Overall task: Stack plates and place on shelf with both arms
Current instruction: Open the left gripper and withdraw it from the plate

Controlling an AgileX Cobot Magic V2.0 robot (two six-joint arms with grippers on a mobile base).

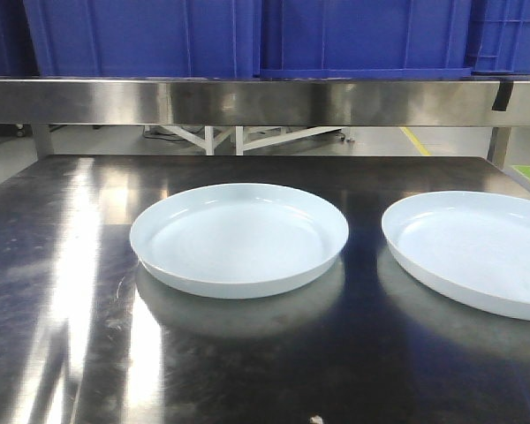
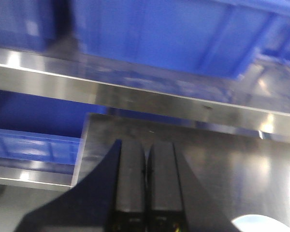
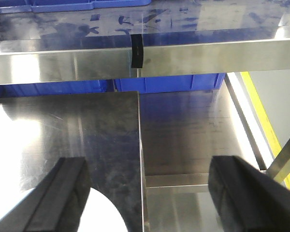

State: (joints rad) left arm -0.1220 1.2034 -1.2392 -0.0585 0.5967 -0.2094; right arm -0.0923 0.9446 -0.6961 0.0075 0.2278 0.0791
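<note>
Two pale blue-white plates lie flat and apart on the dark steel table (image 1: 71,265). One plate (image 1: 238,237) sits at the middle, the other plate (image 1: 477,249) at the right, cut by the frame edge. No arm shows in the front view. My left gripper (image 2: 146,147) is shut, its fingers pressed together with nothing between them, above the table's left part; a plate edge (image 2: 261,224) peeks in at lower right. My right gripper (image 3: 150,166) stands wide open over the table's right edge, with a plate's rim (image 3: 104,215) below its left finger (image 3: 63,193).
A steel shelf (image 1: 247,99) runs across above the table's back, carrying blue plastic crates (image 1: 141,35). More blue crates (image 2: 34,145) sit lower at the left. The table's right edge (image 3: 140,145) drops to a lower steel surface (image 3: 193,130).
</note>
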